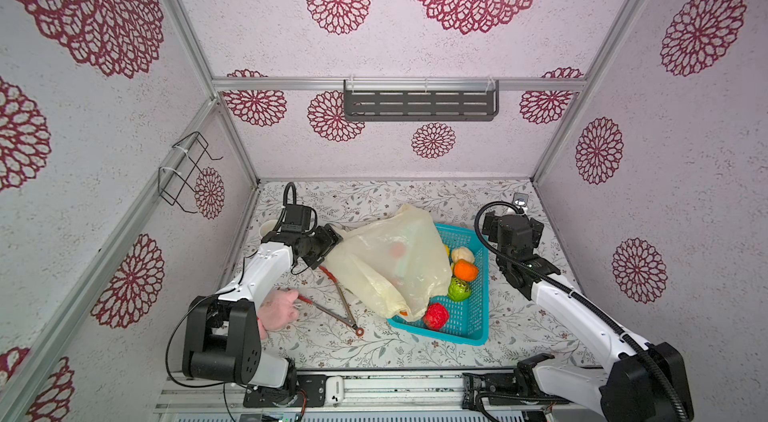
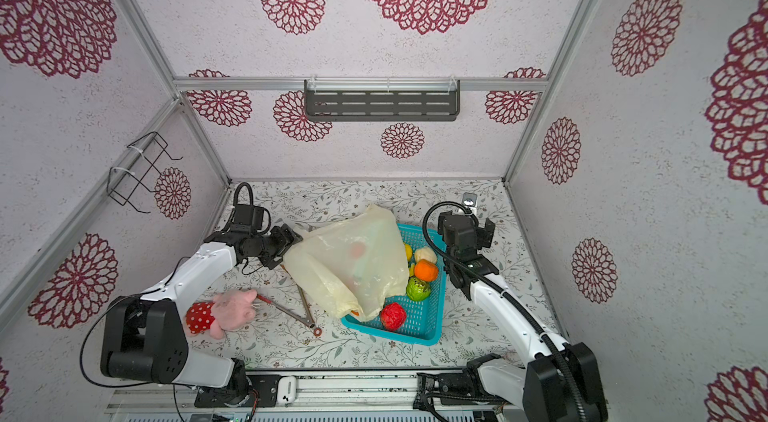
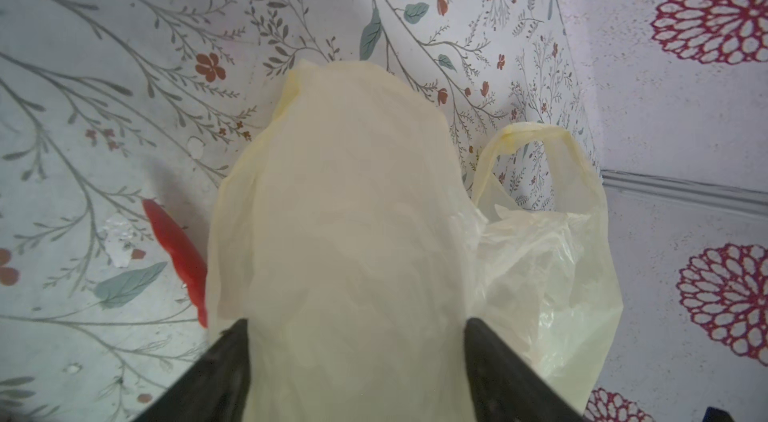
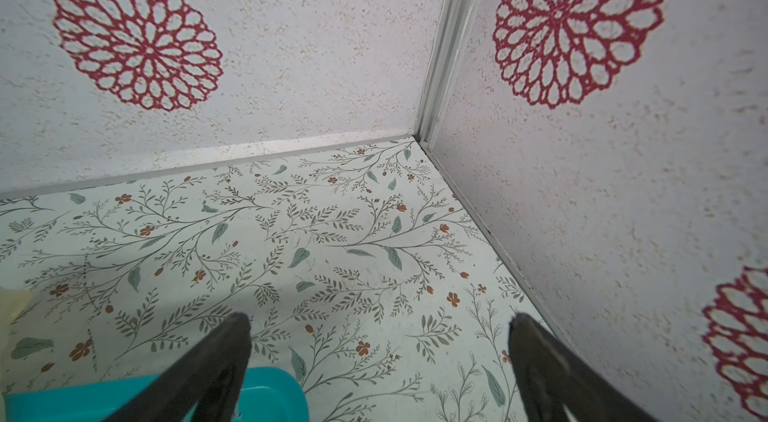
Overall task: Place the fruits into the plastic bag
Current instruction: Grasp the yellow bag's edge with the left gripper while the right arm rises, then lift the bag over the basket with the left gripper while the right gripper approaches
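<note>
Left of the turquoise basket [image 1: 436, 336], a pink plush toy [image 1: 280, 310] and tongs [image 1: 332, 299] lie on the surface [image 1: 523, 316], and the left jaws stand apart with the plastic bag [image 1: 386, 262] filling their gap. That bag drapes over the basket's left half; a red ball [image 1: 436, 316], green ball [image 1: 459, 289], orange fruit [image 1: 466, 270] and whitish lumpy piece [image 1: 462, 254] lie uncovered in the right half. Beyond the basket's far right corner, the right jaws hang wide apart.
</note>
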Controlling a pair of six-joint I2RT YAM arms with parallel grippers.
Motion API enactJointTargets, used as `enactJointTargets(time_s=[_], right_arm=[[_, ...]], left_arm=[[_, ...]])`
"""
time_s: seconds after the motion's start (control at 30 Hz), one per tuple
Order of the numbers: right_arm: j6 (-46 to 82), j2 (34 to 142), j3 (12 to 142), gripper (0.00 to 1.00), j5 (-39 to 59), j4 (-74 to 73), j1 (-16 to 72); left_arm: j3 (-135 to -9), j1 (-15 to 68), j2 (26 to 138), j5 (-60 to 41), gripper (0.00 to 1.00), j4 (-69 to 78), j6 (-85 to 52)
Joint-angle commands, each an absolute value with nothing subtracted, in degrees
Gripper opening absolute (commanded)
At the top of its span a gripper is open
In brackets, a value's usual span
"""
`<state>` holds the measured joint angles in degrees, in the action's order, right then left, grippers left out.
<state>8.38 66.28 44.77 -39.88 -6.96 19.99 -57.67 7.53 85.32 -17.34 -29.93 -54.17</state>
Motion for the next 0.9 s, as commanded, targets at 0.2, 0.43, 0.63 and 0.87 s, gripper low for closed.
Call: enactJointTargets(time_s=[0.2, 0.43, 0.63, 0.87], right_arm=[[8.1, 64.0, 45.4, 0.99, -41.6, -7.4, 20.2], [8.6, 62.4, 46.8, 0.99, -39.6, -5.3, 20.2], [10.5, 61.6, 48.3, 0.99, -37.1, -4.2, 20.3], [14.2, 61.7, 49.2, 0.97, -31.9, -4.0, 20.6]], left_arm=[[-65.4, 12.6, 85.1, -13.8, 0.12, -27.9, -53.4], [-80.7, 12.8, 80.6, -13.7, 0.01, -23.0, -42.0], [-96.3, 13.0, 80.9, -14.8, 0.0, -25.2, -27.8], [-93.3, 16.6, 79.2, -17.3, 0.0, -23.2, -18.3]])
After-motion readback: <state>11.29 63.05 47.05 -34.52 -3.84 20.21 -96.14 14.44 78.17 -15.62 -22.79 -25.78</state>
